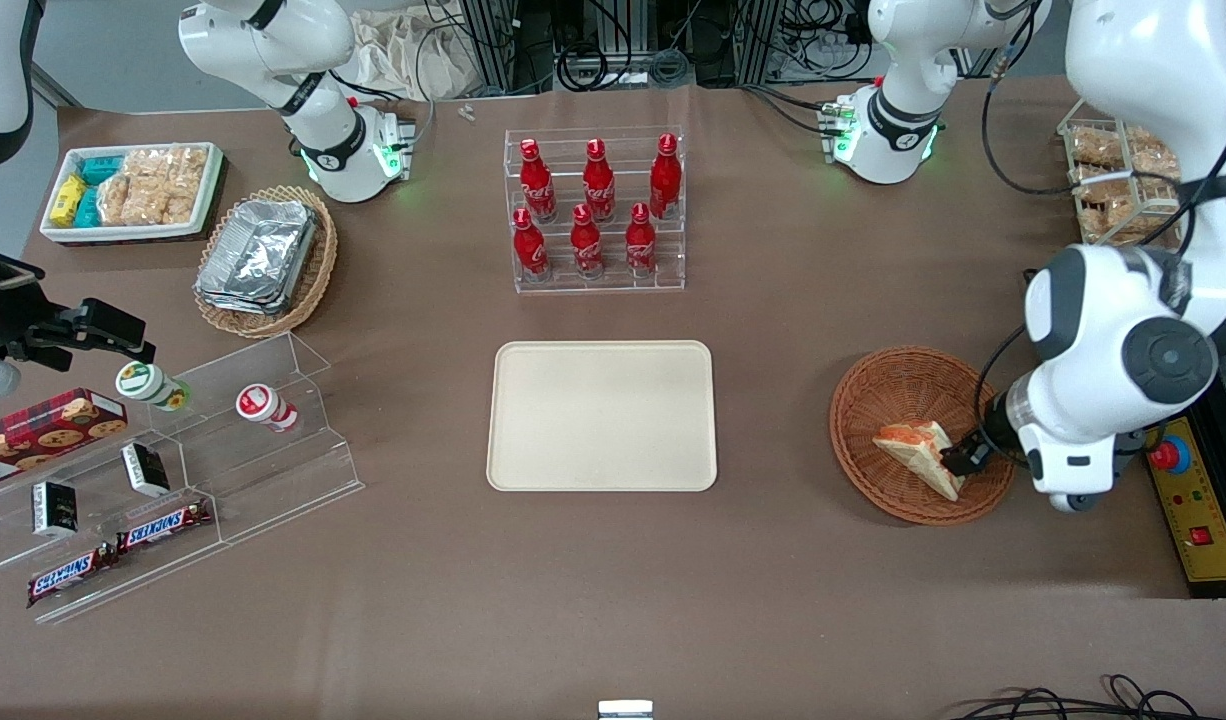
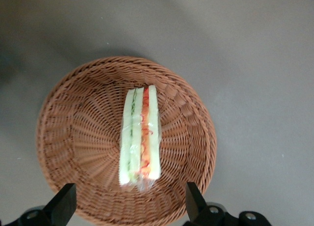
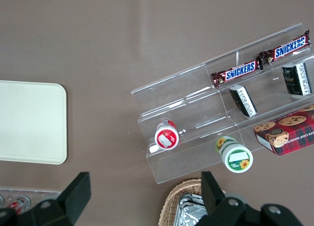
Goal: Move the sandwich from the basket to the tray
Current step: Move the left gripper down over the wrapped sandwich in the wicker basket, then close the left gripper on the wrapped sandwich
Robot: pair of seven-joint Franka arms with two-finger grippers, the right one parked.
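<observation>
A wrapped sandwich (image 1: 918,452) (image 2: 140,138) of white bread with orange-red and green layers lies in the round reddish-brown wicker basket (image 1: 878,400) (image 2: 73,137). My gripper (image 1: 965,455) (image 2: 130,202) hangs well above the basket's rim on the working arm's side. It is open: the two black fingers stand wide apart, wider than the sandwich, with nothing between them. The flat beige tray (image 1: 602,415) lies bare at the table's middle, well apart from the basket toward the parked arm's end.
A clear rack of red cola bottles (image 1: 595,208) stands farther from the camera than the tray. Toward the parked arm's end are an acrylic snack shelf (image 1: 163,470), a tan foil-container basket (image 1: 265,260) and a white snack tray (image 1: 133,190). A control box (image 1: 1195,515) sits beside the working arm.
</observation>
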